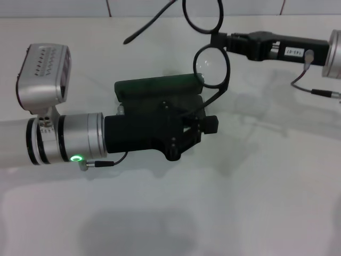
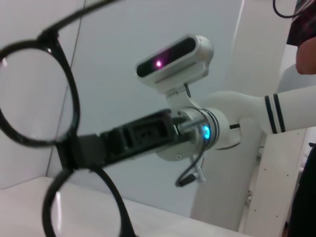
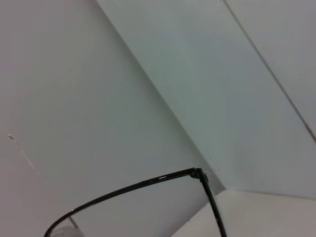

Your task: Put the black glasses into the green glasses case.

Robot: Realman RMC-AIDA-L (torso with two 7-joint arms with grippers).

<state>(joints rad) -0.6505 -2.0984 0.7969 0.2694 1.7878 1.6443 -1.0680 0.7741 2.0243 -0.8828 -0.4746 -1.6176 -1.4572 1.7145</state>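
The black glasses (image 1: pixel 212 65) hang in the air by their bridge, pinched in my right gripper (image 1: pixel 221 40), which reaches in from the right. One round lens is above the other, and a temple arm (image 1: pixel 149 24) points front-left. The lower lens hovers just over the right end of the green glasses case (image 1: pixel 154 87), which lies on the table. My left gripper (image 1: pixel 197 133) comes in from the left and is held in the air above the case, covering part of it. In the left wrist view, the glasses (image 2: pixel 74 103) and the right gripper (image 2: pixel 74 148) show close up. The right wrist view shows only a temple arm (image 3: pixel 148 182) and part of the front frame.
A white table (image 1: pixel 240 202) spreads around the case, with a pale tiled wall (image 1: pixel 64 6) behind it. The silver camera housing (image 1: pixel 45 72) on my left wrist stands up at the left. The right arm's cable (image 1: pixel 309 88) loops down at the far right.
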